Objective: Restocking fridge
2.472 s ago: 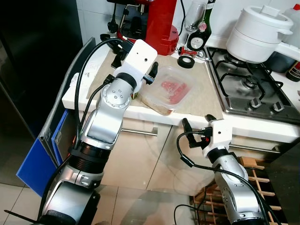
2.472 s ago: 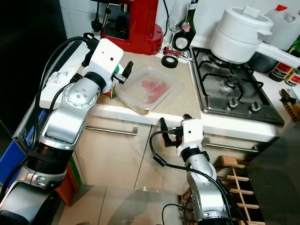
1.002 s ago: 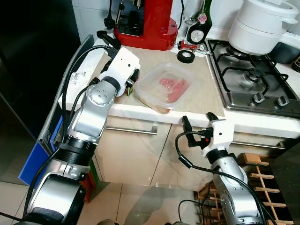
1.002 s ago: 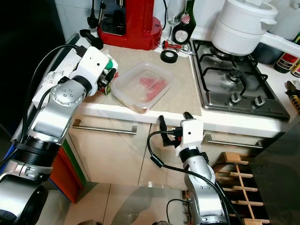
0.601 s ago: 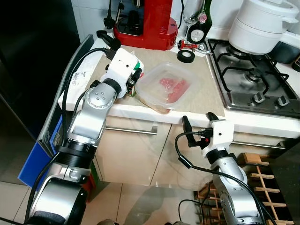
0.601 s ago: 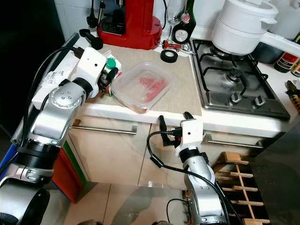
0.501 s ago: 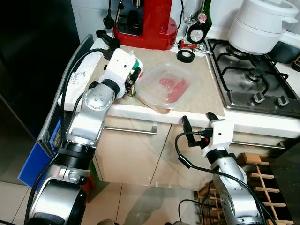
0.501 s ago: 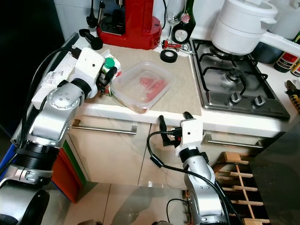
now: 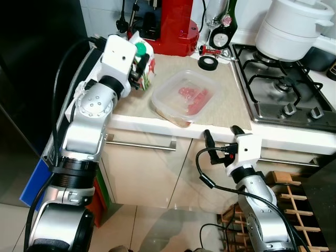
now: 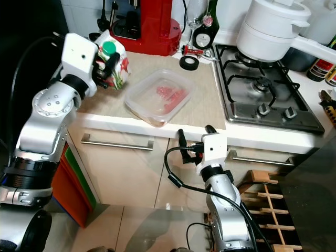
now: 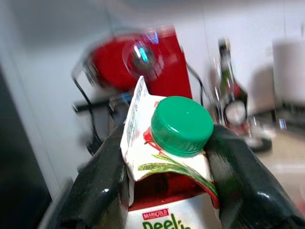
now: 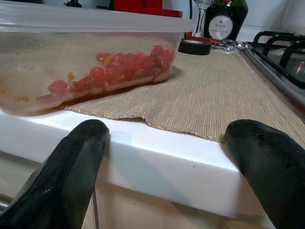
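Left end effector (image 10: 106,64) grips juice carton (image 10: 116,65) above the worktop (image 10: 210,100).
Wrist view reveals green cap (image 11: 181,125) between fingers; carton upright, left of food container (image 10: 159,96). Right end effector (image 10: 193,137) open, empty.

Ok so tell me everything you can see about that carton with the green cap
The carton is a white gable-top drink carton with a round green screw cap, red and green fruit artwork, and partly readable print near the bottom of the left wrist view. It looks like coated cardboard and the cap is on. The left gripper clamps it from both sides near the top, holding it lifted and tilted above the counter, beside the clear food container.
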### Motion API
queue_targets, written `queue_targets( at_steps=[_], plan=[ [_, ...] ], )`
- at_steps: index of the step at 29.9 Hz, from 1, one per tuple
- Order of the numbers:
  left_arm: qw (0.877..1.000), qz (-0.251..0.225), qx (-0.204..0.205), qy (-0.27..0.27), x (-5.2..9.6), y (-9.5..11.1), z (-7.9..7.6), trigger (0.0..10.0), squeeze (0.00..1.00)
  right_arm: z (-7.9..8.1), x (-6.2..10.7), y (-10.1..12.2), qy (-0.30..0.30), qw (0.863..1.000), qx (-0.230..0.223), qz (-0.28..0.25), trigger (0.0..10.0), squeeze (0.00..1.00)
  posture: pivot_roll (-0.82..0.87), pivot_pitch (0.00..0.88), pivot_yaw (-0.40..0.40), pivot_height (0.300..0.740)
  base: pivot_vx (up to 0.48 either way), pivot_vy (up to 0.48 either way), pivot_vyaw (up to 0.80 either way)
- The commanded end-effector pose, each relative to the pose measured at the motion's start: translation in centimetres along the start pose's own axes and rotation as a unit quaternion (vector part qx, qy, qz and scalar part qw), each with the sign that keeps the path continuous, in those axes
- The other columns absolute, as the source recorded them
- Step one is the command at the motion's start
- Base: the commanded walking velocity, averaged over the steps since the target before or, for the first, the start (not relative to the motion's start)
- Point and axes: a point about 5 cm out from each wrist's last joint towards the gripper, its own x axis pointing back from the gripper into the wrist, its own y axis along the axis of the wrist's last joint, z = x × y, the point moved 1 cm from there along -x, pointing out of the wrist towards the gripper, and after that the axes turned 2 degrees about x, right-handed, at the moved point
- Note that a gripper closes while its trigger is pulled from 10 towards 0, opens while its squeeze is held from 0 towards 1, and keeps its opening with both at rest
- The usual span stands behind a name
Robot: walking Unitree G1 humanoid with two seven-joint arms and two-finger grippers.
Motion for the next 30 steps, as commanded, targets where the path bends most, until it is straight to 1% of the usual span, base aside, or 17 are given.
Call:
queue_targets(
  at_steps=[1,4,6,7,8,10,11,12,13,15,17,20,21,23,25,27,30],
  plan=[
    [1.000,-0.028,0.001,0.006,0.4,1.1,0.5,0.0,0.00,-0.9,0.0,-0.9,-0.016,1.000,-0.002,0.025,10.0,0.03,0.03,0.000,-0.079,0.740,0.000,0.000,0.00],
    [0.999,-0.046,0.004,0.018,0.7,1.9,0.9,0.0,0.00,-1.5,-0.4,-0.5,-0.021,1.000,0.007,0.015,10.0,0.04,0.04,0.000,-0.088,0.740,0.000,0.000,0.00],
    [0.999,-0.051,0.008,0.016,1.2,2.1,0.8,0.0,0.00,-1.9,-0.9,0.1,-0.025,1.000,0.014,0.002,10.0,0.03,0.05,0.000,-0.090,0.740,0.000,0.000,0.00],
    [0.999,-0.050,0.015,0.000,1.8,2.1,-0.2,0.0,0.00,-2.2,-1.3,0.4,-0.028,0.999,0.017,-0.005,10.0,0.03,0.07,0.000,-0.097,0.740,0.000,0.000,0.00],
    [0.999,-0.050,0.015,0.000,1.8,2.1,-0.2,0.0,0.00,-2.2,-1.3,0.4,-0.028,0.999,0.017,-0.005,10.0,0.03,0.07,0.000,-0.097,0.740,0.000,0.000,0.00],
    [0.998,-0.050,0.021,-0.019,2.5,2.3,-1.3,0.0,0.00,-2.3,-1.6,0.3,-0.029,0.999,0.017,-0.005,10.0,0.04,0.09,0.000,-0.099,0.740,0.000,0.000,0.00],
    [0.998,-0.050,0.021,-0.019,2.5,2.3,-1.3,0.0,0.00,-2.3,-1.6,0.3,-0.029,0.999,0.017,-0.005,10.0,0.04,0.09,0.000,-0.099,0.740,0.000,0.000,0.00],
    [0.999,-0.040,0.015,-0.012,3.3,2.1,-1.8,0.0,0.00,-2.1,-1.8,0.0,-0.025,1.000,0.018,-0.002,10.0,0.04,0.10,0.000,-0.100,0.740,0.000,0.000,0.00],
    [1.000,-0.029,0.007,0.007,3.7,1.6,-1.6,0.0,0.00,-1.9,-2.0,-0.1,-0.023,1.000,0.018,-0.001,10.0,0.03,0.12,0.000,-0.096,0.740,0.000,0.000,0.00],
    [1.000,-0.008,0.009,0.029,4.2,0.4,-1.4,0.0,0.00,-1.8,-2.2,-0.1,-0.021,1.000,0.017,-0.003,10.0,0.03,0.12,0.000,-0.098,0.740,0.000,0.000,0.00],
    [0.997,0.019,0.043,0.057,5.3,-1.0,-1.6,0.0,0.00,-1.6,-2.5,0.1,-0.021,1.000,0.015,-0.010,10.0,0.04,0.13,0.000,-0.101,0.740,0.000,0.000,0.00],
    [0.995,0.030,0.056,0.080,6.8,-1.8,-2.5,0.0,0.00,-1.8,-2.8,0.6,-0.031,0.999,0.014,-0.022,10.0,0.03,0.13,0.000,-0.104,0.740,0.000,0.000,0.00],
    [0.994,0.030,0.055,0.086,7.1,-1.9,-2.6,0.0,0.00,-1.9,-2.9,0.7,-0.034,0.999,0.015,-0.026,10.0,0.03,0.13,0.000,-0.106,0.740,0.000,0.000,0.00],
    [0.993,0.019,0.060,0.099,7.8,-1.6,-2.4,0.0,0.00,-2.8,-2.5,1.1,-0.061,0.998,0.005,-0.034,10.0,0.04,0.14,0.000,-0.115,0.740,0.000,0.000,0.00],
    [0.993,0.010,0.049,0.104,8.8,-1.4,-2.1,0.0,0.00,-3.4,-1.9,1.4,-0.078,0.996,0.010,-0.042,10.0,0.04,0.14,0.000,-0.114,0.740,0.000,0.000,0.00],
    [0.995,0.020,0.042,0.088,9.9,-1.7,-2.5,0.0,0.00,-3.8,-1.0,1.4,-0.080,0.996,0.022,-0.044,10.0,0.04,0.13,0.000,-0.109,0.740,0.000,0.000,0.00],
    [0.997,0.024,0.036,0.059,10.0,-1.9,-3.1,0.0,0.00,-4.0,-0.6,1.5,-0.080,0.996,0.023,-0.043,10.0,0.04,0.13,0.000,-0.109,0.740,0.000,0.000,0.00]
  ],
)
